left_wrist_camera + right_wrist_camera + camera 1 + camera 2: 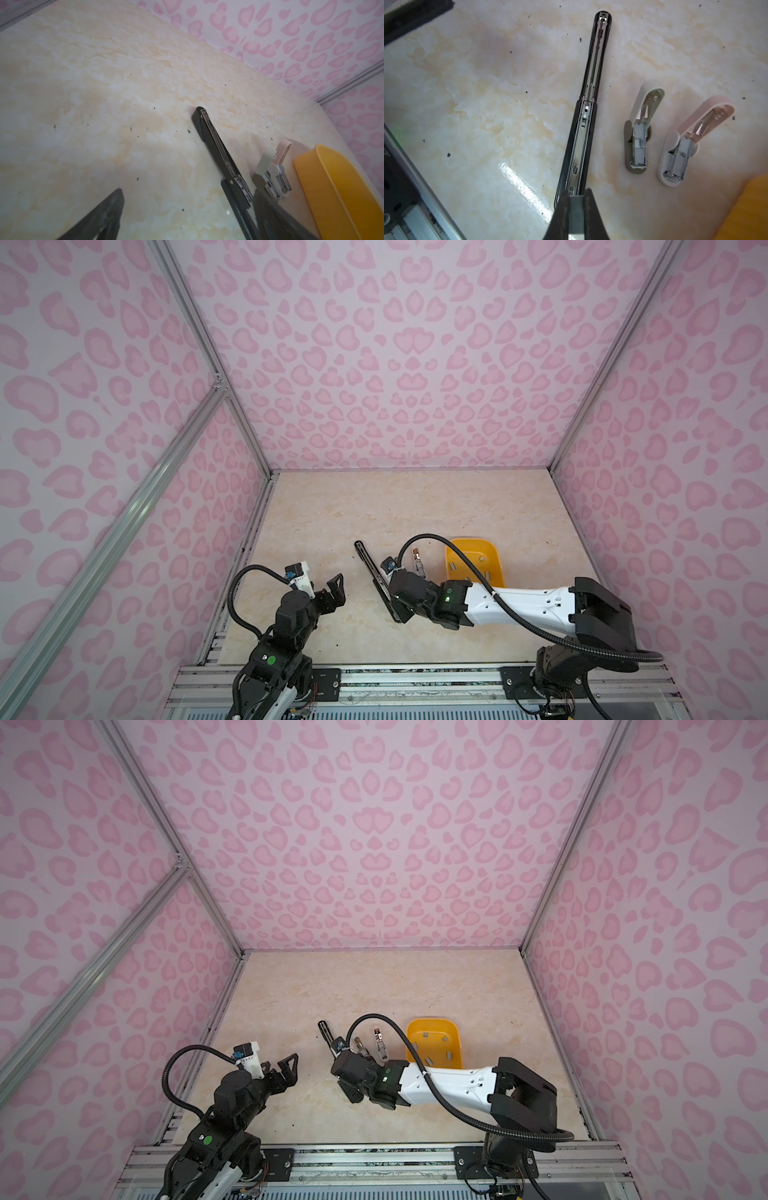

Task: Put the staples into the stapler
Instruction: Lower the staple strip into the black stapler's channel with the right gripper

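Your left gripper (338, 590) hangs spread above bare marbled tabletop (332, 510). The long black stapler (588, 87) lies opened flat, shiny metal channel up; your right gripper (576, 194) holds a grey strip of staples at its near end. Flat grey staples (488, 572) lie scattered in the glossy yellow tray (471, 542).

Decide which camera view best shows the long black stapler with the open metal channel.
The right wrist view: the long black stapler fills the frame lengthwise, metal channel facing the camera. The left wrist view shows it obliquely, near end cut off. In both top views it is small, partly hidden by the right arm.
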